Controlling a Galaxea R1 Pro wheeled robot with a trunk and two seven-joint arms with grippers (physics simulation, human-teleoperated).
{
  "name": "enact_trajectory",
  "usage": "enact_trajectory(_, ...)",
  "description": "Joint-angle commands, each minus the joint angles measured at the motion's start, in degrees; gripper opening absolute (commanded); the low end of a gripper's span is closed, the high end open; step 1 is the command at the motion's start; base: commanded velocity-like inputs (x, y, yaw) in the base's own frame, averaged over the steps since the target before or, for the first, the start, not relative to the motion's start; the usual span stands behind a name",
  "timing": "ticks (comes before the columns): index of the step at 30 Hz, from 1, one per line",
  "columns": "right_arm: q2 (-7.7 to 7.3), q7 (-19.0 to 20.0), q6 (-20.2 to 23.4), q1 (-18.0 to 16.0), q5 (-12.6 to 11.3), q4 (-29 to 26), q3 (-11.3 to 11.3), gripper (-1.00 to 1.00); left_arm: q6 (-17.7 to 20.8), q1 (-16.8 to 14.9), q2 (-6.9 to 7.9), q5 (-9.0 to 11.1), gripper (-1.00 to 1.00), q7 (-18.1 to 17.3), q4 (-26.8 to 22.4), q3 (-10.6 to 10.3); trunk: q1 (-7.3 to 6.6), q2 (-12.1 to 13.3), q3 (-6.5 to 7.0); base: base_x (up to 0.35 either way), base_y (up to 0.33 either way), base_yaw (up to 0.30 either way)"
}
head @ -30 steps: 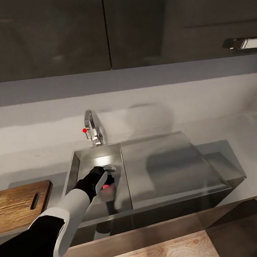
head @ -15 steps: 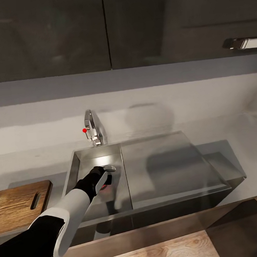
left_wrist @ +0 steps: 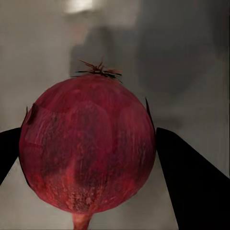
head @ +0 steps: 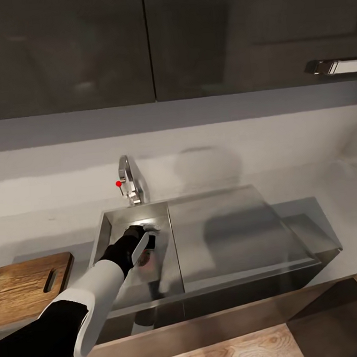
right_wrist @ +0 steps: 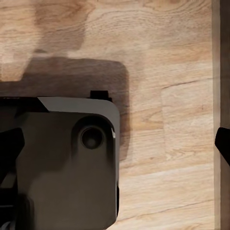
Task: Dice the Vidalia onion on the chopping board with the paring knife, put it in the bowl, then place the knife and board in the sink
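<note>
Kitchen wall, grey countertop [head: 329, 188] | steel sink [head: 110, 227] mid-frame, tap [head: 129, 182] behind | left gripper [head: 146, 249] down in the basin, fingers [left_wrist: 191, 177] clamped either side of the Vidalia onion [left_wrist: 88, 146] | chopping board [head: 26, 284] lower left | right gripper: can't tell, wood floor [right_wrist: 163, 72] under it.

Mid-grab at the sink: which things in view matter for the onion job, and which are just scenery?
Part of the job:
- onion, between the left gripper fingers
- sink
- chopping board, left of the sink
- countertop

Just there:
- tap with red dot
- dark wall cabinets
- drainboard
- wood-grain surface under the right arm
</note>
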Motion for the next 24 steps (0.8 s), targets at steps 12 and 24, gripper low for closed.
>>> enact_trajectory(12,-0.04,-0.67,-6.64,-0.01,-2.74,-0.22,0.37,1.0,2.31,-0.04,-0.05,0.68,-1.0,0.49,-1.43,-0.16,0.03,-0.1,0.98,0.0,0.0,0.0)
enact_trajectory(24,-0.18,-0.52,-13.03,-0.01,-5.84,-0.26,0.33,1.0,18.84,0.17,0.03,0.77,-1.0,0.58,-21.53,-0.19,0.03,-0.1,2.02,0.0,0.0,0.0)
